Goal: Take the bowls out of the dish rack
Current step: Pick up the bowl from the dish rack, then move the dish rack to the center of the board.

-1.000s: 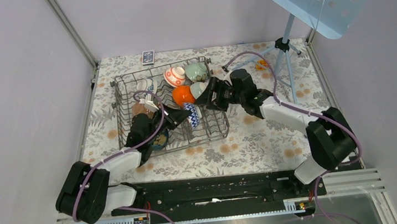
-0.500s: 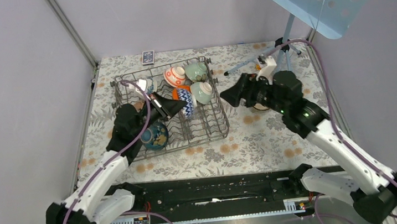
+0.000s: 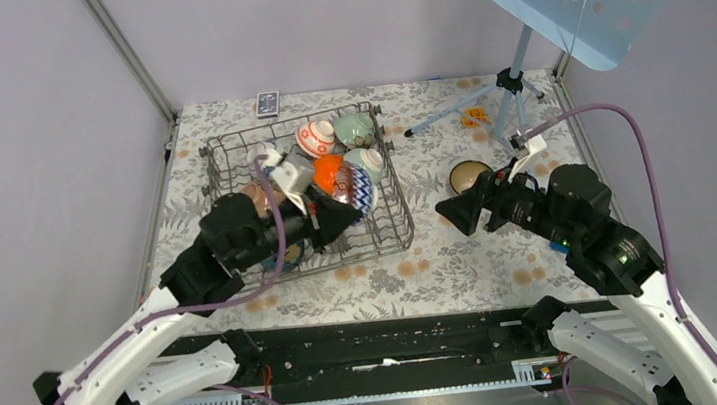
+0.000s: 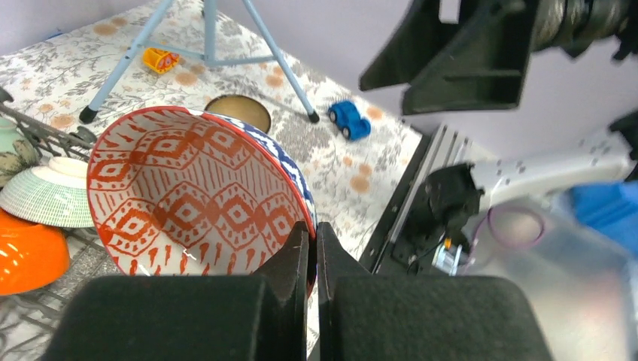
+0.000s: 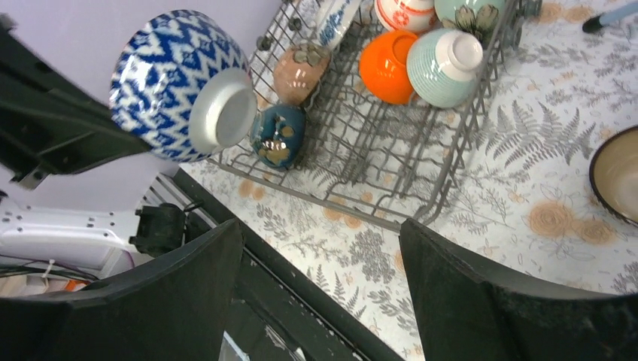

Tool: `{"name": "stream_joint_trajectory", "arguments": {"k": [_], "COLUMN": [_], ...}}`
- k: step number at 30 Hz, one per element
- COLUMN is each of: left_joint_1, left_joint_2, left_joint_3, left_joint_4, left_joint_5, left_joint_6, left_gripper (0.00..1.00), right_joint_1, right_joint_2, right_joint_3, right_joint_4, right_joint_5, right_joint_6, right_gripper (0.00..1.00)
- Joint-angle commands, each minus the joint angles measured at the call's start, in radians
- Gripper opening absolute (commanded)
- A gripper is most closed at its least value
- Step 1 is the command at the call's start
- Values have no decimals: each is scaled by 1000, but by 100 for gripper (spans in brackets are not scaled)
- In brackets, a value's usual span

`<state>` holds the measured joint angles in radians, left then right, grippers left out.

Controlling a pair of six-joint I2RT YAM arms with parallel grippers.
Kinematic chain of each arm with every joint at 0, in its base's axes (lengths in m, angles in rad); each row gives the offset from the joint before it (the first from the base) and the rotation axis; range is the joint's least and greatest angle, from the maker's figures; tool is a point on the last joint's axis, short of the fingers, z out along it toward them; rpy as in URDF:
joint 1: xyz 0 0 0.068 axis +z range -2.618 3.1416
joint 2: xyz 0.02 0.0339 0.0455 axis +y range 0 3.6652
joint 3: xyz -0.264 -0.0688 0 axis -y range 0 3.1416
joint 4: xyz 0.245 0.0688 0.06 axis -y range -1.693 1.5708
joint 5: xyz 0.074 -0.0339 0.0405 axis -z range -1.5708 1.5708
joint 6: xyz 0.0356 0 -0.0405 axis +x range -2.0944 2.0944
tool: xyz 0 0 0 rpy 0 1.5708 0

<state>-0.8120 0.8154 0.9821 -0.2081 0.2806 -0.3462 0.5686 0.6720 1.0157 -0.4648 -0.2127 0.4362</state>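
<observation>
Dish rack (image 3: 389,225): it sits on the left half of the worktop (image 3: 461,262), its long sides running from left to right.

In the rack you have an orange bowl (image 3: 327,172), a pale green ribbed bowl (image 3: 366,159), a red-and-white bowl (image 3: 315,138) and a green floral bowl (image 3: 355,126) grouped in the far right part. A dark teal bowl (image 5: 277,136) and a pinkish-brown bowl (image 5: 300,71) lie nearer the left side.

Blue-and-white bowl (image 3: 354,189): it is off the tines, up in the air over the rack's right part, tipped on its side. Its red-patterned inside faces the left wrist camera.

Left gripper (image 4: 312,242): the fingers are pressed together on the wall of the blue-and-white bowl at its rim.

Right gripper (image 3: 456,210): the fingers are spread with nothing between them. It hangs above the worktop just right of the rack.

A brown bowl (image 3: 469,175) stands upright on the worktop beside the right gripper.

Further out, toward the far right corner, you have a tripod stand (image 3: 513,86) and a small orange toy (image 4: 162,59), and toward the near right corner a blue toy car (image 4: 350,120).
</observation>
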Motion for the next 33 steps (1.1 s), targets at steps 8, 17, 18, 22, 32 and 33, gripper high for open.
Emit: {"name": "stream_joint_trajectory", "arguments": {"k": [8,17,18,22,32,33], "left_joint_1": [-549,-812,-827,-869,-947,-953], "left_joint_2": [197,272,272,278,299,299], "left_joint_3": [202,89,77,47,-23,-32], "left_joint_4": [-307,-369,-372,-422,-509,-509], "left_joint_5": [-676,-867,-860,-817,-784,-789], "left_joint_6": [498,753,775,840,909,922], "left_gripper": [0,0,0,0,0,0], "right_joint_1": [-3,-3,-4,-3,34,51], "right_joint_2": [17,66,81,133,252,274], "right_joint_3": [26,32,37,59,177,199], "right_joint_4": [-153,-190,-201,-234,-359,-382], "right_joint_5": [91,65,60,13,92,107], "right_joint_6": [-78,-118,-126,-142,-199,-203], "right_gripper": [84,83,83,81,75,74]}}
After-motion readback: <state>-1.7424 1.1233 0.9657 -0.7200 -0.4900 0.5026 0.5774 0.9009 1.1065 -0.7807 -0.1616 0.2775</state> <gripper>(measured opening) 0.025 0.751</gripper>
